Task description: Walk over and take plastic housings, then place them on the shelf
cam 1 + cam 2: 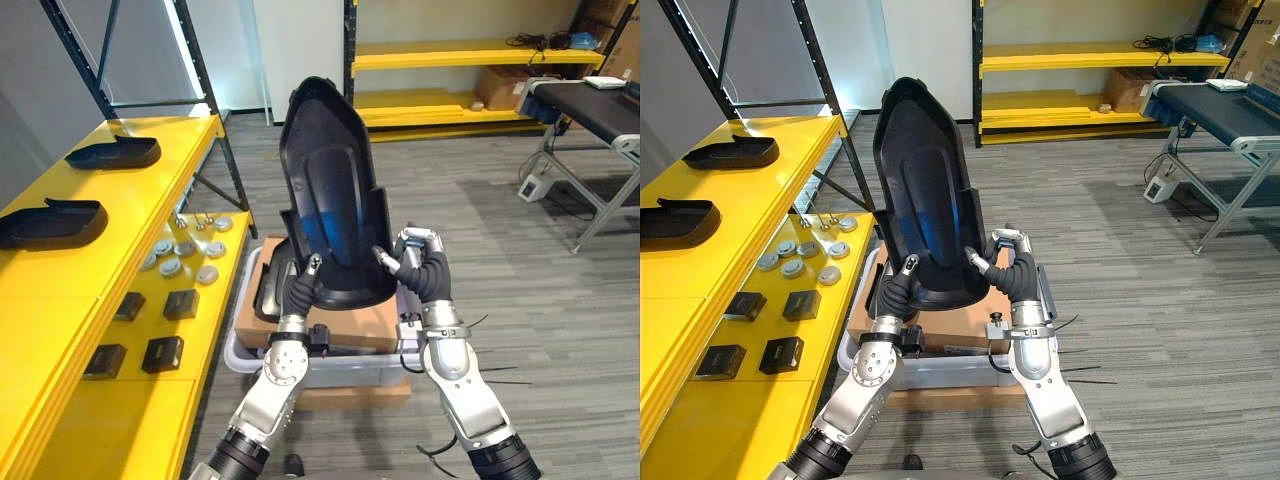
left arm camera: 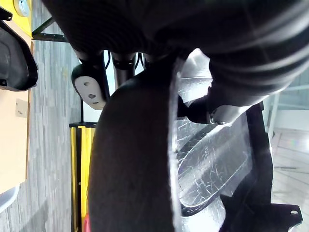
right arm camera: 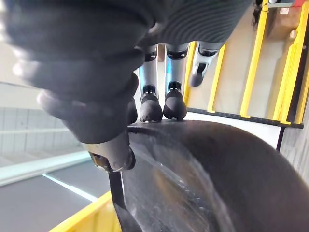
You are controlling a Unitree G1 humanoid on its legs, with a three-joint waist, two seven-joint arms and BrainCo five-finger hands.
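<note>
A large black plastic housing (image 1: 330,180) stands upright in front of me, its hollow side towards me, held by its lower end. My left hand (image 1: 300,290) grips the lower left rim, thumb inside. My right hand (image 1: 420,265) is letting go of the lower right rim, and its fingers (image 3: 159,104) are spread open. The left wrist view shows the same shell (image 2: 130,159) from very close. Two more black housings (image 1: 115,152) (image 1: 50,222) lie on the top level of the yellow shelf (image 1: 150,195) at my left.
Below the hands a grey bin (image 1: 330,372) holds a cardboard box (image 1: 310,322) and another black housing (image 1: 270,285). The shelf's lower level carries round silver parts (image 1: 185,255) and small black boxes (image 1: 150,335). A conveyor (image 1: 590,105) stands at back right.
</note>
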